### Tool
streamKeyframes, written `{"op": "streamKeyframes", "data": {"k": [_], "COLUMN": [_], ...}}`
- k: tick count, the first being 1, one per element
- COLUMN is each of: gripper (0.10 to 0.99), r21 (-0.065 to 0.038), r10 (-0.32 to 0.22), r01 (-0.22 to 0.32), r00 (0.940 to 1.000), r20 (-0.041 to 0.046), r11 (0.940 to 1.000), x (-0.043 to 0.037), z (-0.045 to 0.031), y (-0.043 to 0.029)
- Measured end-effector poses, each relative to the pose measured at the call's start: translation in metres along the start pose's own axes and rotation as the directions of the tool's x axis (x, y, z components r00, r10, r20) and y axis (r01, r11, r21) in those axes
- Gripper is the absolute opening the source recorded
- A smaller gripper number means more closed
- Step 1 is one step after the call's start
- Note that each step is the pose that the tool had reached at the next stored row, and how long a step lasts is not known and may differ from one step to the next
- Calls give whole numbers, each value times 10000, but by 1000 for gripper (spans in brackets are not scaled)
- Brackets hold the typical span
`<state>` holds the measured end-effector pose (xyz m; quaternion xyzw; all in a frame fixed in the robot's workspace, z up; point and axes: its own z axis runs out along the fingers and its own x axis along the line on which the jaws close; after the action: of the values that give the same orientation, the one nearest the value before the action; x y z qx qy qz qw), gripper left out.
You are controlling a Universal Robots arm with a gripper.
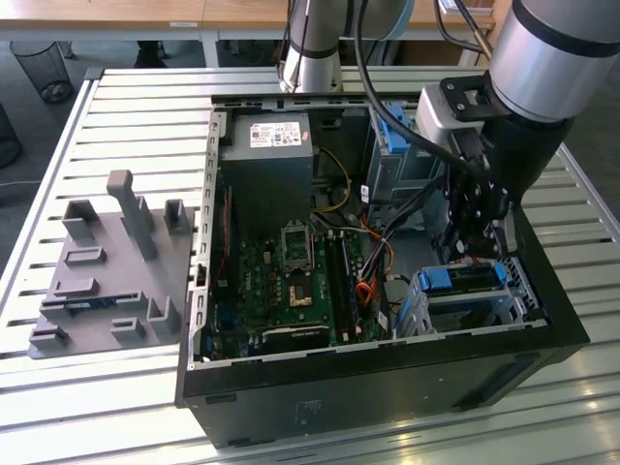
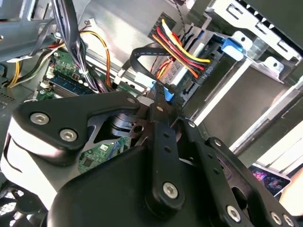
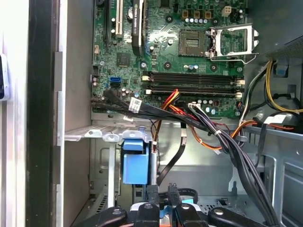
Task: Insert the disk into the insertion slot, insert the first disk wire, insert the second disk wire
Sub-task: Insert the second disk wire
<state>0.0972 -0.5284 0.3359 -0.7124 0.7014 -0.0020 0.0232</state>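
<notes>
Exterior view, left to right: grey fixture block on the slatted tabletop, open PC case, motherboard inside. Disk already sits in the insertion slot at the exterior view's right. Gripper just above it, pinched closed on a black disk wire with blue connector.

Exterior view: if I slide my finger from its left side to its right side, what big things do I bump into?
Grey plastic fixture → green motherboard → black gripper over the blue-framed disk.
</notes>
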Motion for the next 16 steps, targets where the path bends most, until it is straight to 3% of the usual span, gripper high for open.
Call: {"op": "streamKeyframes", "data": {"k": [2, 7, 16], "gripper": [196, 196, 196], "r21": [1, 10, 42], "r10": [0, -50, -270], "r01": [0, 50, 269], "r00": [10000, 9999, 9995], "r20": [8, 163, 186], "r11": [10000, 10000, 9996], "x": [32, 76, 112], "z": [-1, -2, -2], "y": [0, 2, -3]}}
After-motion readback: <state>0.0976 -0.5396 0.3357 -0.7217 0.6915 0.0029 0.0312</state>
